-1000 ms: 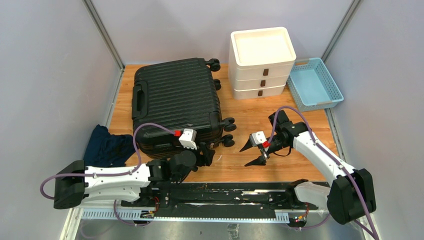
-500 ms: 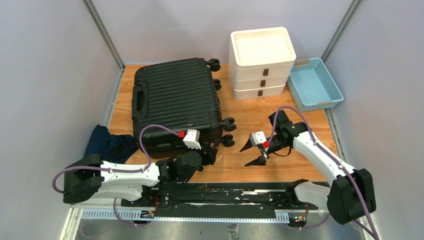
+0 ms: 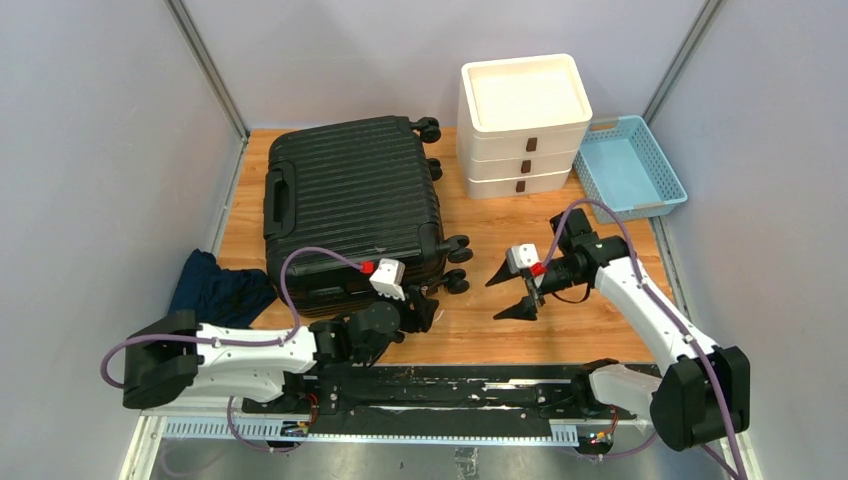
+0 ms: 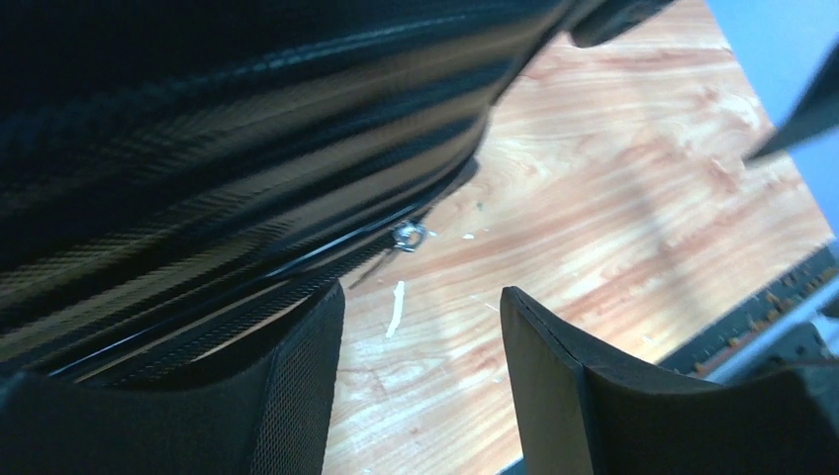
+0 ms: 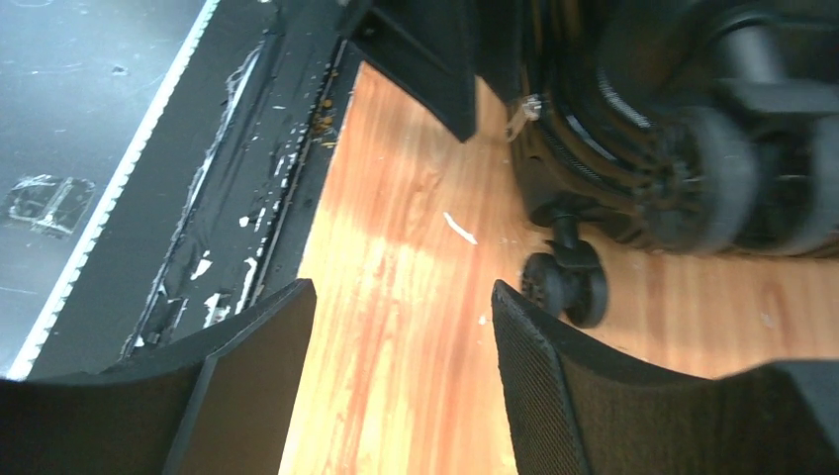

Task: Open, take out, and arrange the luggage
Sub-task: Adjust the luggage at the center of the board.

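The luggage (image 3: 345,205), a large black ribbed suitcase, lies flat and closed on the wooden table at the left of the top view, wheels to the right. My left gripper (image 3: 425,308) is open and empty at its near right corner. In the left wrist view the zipper seam (image 4: 247,267) runs along the shell (image 4: 198,119), and a small metal zipper pull (image 4: 407,236) hangs just ahead of the open fingers. My right gripper (image 3: 511,291) is open and empty, hovering right of the wheels. The right wrist view shows the wheels (image 5: 569,282).
A white stacked drawer unit (image 3: 523,125) stands at the back. A light-blue mesh basket (image 3: 630,168) sits at the back right. Dark blue cloth (image 3: 215,290) lies on the table's near left corner. The black rail (image 3: 450,385) runs along the near edge.
My left arm has barely moved at the suitcase's near right corner. My right gripper has risen slightly and shifted a little right.
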You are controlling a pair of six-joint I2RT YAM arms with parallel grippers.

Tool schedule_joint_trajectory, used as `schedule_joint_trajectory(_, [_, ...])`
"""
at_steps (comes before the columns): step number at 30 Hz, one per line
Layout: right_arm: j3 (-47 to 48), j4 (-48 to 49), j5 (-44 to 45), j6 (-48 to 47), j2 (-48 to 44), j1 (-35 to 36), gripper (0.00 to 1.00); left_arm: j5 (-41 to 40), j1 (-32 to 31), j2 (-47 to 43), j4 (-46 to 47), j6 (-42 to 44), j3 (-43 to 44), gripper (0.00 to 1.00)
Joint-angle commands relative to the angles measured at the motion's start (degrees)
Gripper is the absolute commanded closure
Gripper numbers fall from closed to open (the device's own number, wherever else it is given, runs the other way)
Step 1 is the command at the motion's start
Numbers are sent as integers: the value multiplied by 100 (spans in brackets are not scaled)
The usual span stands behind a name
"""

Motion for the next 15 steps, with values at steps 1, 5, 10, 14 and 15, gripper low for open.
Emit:
schedule_joint_trajectory(1, [576, -269, 33, 636, -93, -275, 29, 739, -39, -489, 174, 627, 3, 38])
schedule_joint_trajectory(5, [1200, -333, 84, 835, 67, -280, 28, 1589, -39, -1178, -649, 1148, 218, 37])
schedule_joint_trajectory(10, [2622, -541, 559, 1676, 854, 48, 26, 2188, -31, -1838, -2533, 2207, 1137, 35])
schedule_joint_trajectory(14, [3547, -900, 1062, 1843, 1604, 539, 13, 2531, -9, -1732, -4094, 3383, 2542, 25])
schedule_joint_trajectory(15, [3708, -902, 1284, 1896, 1763, 669, 7, 2573, 0, -1626, -4499, 3703, 2867, 22])
